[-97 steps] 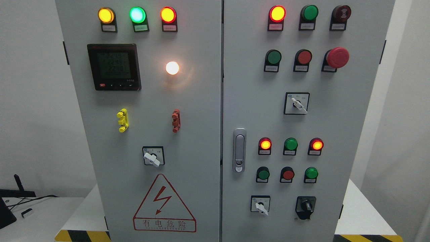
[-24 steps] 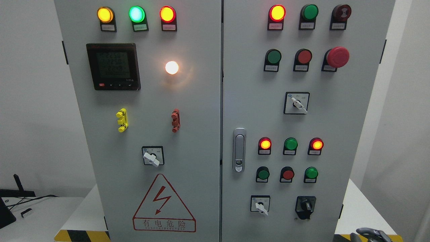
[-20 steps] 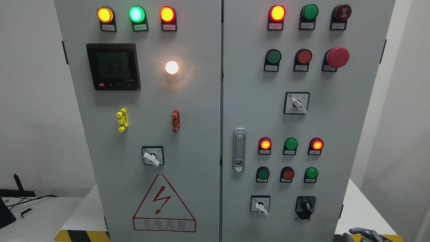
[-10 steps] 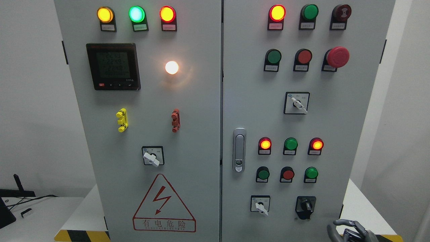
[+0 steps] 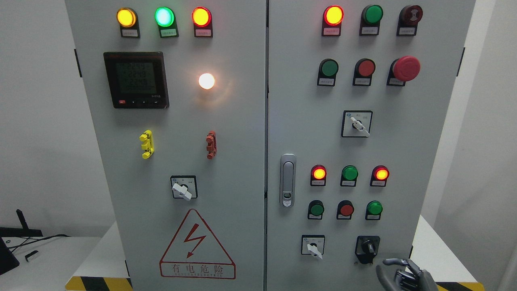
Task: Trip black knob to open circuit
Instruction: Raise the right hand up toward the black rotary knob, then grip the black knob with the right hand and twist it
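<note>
The black knob [image 5: 367,246] is a small rotary switch on a black plate at the lower right of the grey cabinet's right door [image 5: 299,133]. Its pointer stands roughly upright. My right hand [image 5: 400,273] rises from the bottom edge just below and right of the knob, dark metal fingers [image 5: 389,262] curled loosely and apart, holding nothing and short of the knob. My left hand is out of view.
A white-handled selector switch [image 5: 313,246] sits left of the knob, another [image 5: 356,123] higher up. Green and red push buttons [image 5: 346,209] and lit lamps [image 5: 319,173] sit above. A red mushroom stop button [image 5: 405,68] juts out top right. A door latch [image 5: 287,180] is at the seam.
My right hand has come up from the bottom right corner and moved left and upward, closing toward the black knob. The panel's switches and lamps are unchanged.
</note>
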Controlling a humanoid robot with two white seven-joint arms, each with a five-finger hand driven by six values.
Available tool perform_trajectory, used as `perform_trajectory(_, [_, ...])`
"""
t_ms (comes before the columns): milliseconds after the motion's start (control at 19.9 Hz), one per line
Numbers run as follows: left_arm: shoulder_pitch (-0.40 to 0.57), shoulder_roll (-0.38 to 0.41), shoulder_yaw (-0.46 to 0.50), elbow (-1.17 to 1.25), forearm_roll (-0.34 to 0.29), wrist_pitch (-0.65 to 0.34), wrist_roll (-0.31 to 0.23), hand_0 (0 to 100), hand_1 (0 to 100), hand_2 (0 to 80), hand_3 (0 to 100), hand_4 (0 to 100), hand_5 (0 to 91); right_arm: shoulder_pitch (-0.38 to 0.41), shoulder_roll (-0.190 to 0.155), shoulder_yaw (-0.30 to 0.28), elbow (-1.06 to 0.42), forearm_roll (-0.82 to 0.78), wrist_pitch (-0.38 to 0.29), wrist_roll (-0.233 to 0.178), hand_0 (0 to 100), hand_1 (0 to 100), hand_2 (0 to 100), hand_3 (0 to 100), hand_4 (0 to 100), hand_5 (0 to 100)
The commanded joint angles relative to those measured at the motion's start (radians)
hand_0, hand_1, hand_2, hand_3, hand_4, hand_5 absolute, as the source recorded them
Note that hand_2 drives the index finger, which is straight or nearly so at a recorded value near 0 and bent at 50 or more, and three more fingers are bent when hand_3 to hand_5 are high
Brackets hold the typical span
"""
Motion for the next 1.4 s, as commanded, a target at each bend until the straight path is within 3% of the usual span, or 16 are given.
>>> perform_trajectory(0, [0.0, 0.0, 0.0, 0.0, -0.031, 0.001, 0.0, 12, 39, 0.0, 0, 0, 0.0, -0.014, 0.005, 0.029, 0.03, 0.001, -0.001, 0.005, 25, 70, 46, 100, 100, 94])
perform_trajectory(1354, [0.0, 0.0, 0.0, 0.0, -0.031, 0.001, 0.0, 12, 39, 0.0, 0, 0, 0.0, -0.028, -0.007, 0.009, 0.046, 0.001, -0.004, 0.005, 29, 71, 46, 100, 100, 94])
